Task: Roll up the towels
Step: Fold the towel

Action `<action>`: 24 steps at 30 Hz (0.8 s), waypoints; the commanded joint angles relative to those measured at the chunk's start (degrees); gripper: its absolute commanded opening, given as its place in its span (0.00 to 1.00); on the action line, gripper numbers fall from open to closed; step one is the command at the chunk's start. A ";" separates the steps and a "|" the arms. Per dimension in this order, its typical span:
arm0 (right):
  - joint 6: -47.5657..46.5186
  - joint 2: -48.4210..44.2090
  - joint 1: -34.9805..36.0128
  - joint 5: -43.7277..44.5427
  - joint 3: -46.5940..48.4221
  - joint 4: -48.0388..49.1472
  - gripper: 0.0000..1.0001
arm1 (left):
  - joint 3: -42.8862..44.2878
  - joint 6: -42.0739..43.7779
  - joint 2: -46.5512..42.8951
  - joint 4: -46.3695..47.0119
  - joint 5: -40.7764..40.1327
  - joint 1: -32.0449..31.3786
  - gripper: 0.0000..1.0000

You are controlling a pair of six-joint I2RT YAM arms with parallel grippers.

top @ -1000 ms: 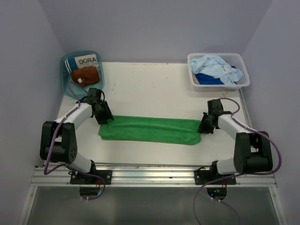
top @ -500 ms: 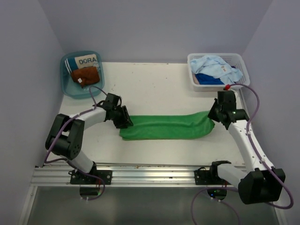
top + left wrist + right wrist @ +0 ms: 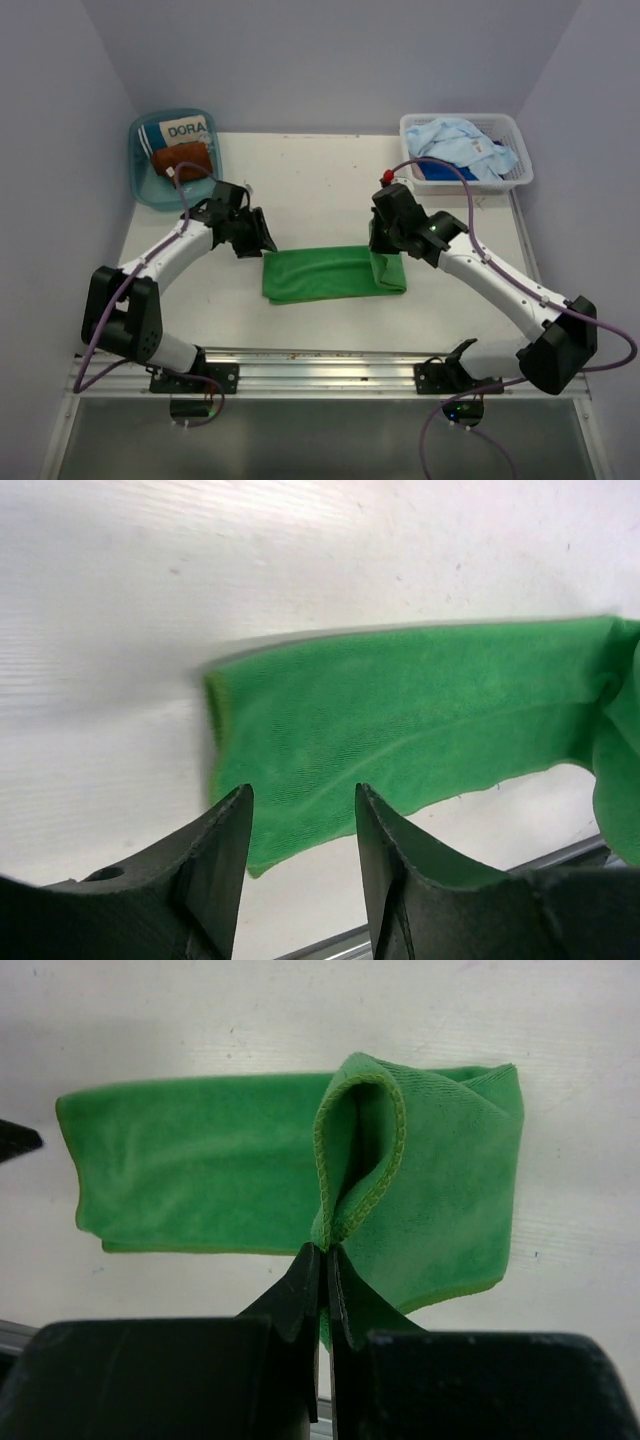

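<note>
**Right hand has the end curled, and now the roll has to stay tight**

The green towel lies as a narrow folded strip in the middle of the picture, low on the white bench. The right hand is clamped hard on the strip's right end, with the hem pinched between closed jaws. That end is lifted and looped back over the strip in a loose curl. The left hand hangs over the strip's left end with its jaws about half apart. It holds nothing, and the cloth shows between its fingers.

Here's how I'd want it played. The curl looks baggy, so the right hand should tuck it down small before turning it toward the left. The hems need to stay lined up, or the roll will likely come out as a cone. The bench looks smooth, so the strip may slide. I'd bring the left hand down to pin its end flat while the roll travels.

The surface is white with a few faint specks, and a metal rail runs along the bottom of the frame. Pale lavender walls close in on three sides. At upper left a teal tub holds a rust-brown towel and the printed "DORA" item. At upper right a white basket holds a light blue towel on top of a dark blue towel.
</note>
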 commanded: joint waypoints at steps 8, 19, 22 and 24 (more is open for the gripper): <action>2.75 6.83 7.30 1.22 6.13 3.79 0.00 | -7.53 4.15 -2.15 -2.16 -2.35 9.01 0.37; 2.58 22.12 15.04 -2.03 14.84 8.10 0.00 | -11.66 3.00 1.54 3.03 2.04 7.34 0.30; 2.49 25.90 16.53 -3.25 17.47 8.63 0.00 | -12.28 2.21 2.24 4.87 2.30 6.64 0.30; 2.40 27.58 17.76 -3.52 19.41 8.63 0.00 | -12.46 2.03 2.95 5.23 2.57 6.37 0.29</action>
